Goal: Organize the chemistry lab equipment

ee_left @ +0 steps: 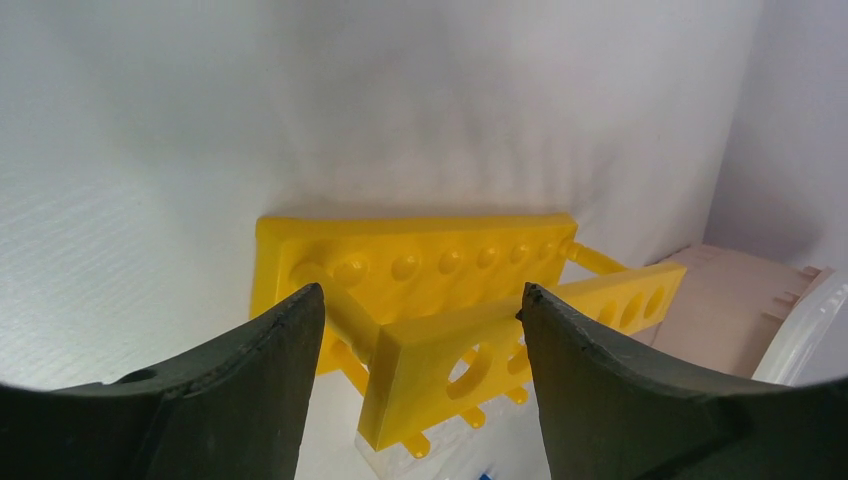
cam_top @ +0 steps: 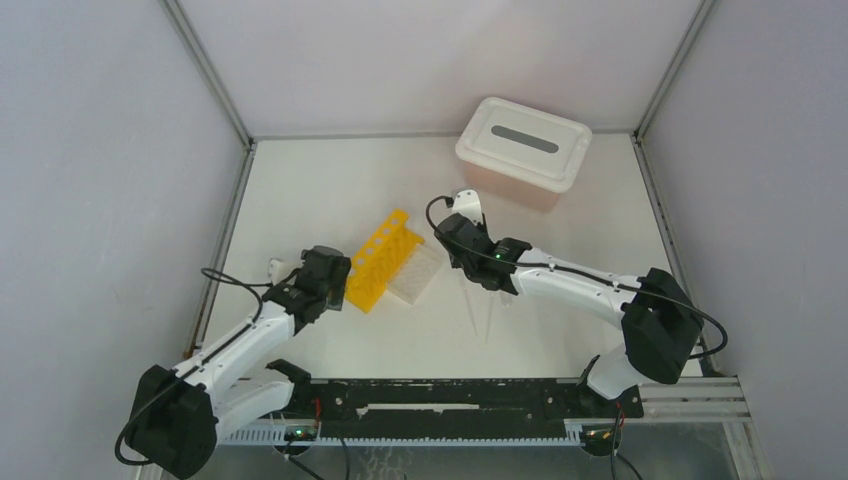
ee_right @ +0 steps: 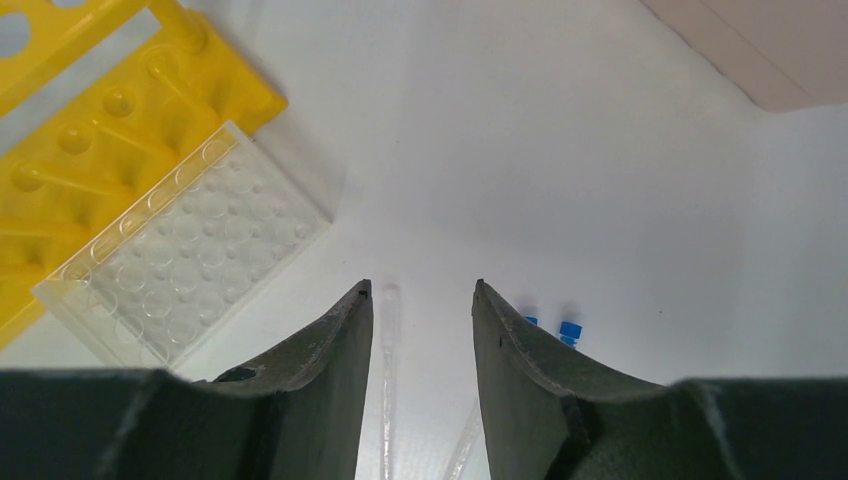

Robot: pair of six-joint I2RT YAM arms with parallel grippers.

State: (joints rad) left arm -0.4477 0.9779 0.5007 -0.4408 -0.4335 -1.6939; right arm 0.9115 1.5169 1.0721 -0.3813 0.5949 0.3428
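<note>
The yellow tube rack (cam_top: 383,258) stands upright on the table, with the small clear grid rack (cam_top: 416,275) against its right side. My left gripper (ee_left: 422,290) is open, and a corner of the yellow rack (ee_left: 430,260) sits between its fingers; the left finger stands clear of it. My right gripper (ee_right: 421,285) hangs open and empty above two thin clear droppers (ee_right: 388,350) lying on the table. Two blue-capped tubes (ee_right: 570,330) rest just right of its right finger. The grid rack (ee_right: 190,250) and the yellow rack (ee_right: 100,150) lie to its left.
The pink tub (cam_top: 520,190) under its white lid (cam_top: 525,140) stands at the back right, beyond the right gripper (cam_top: 452,232). The droppers (cam_top: 474,300) lie under the right arm. Grey walls close in the white table (cam_top: 330,190) on three sides.
</note>
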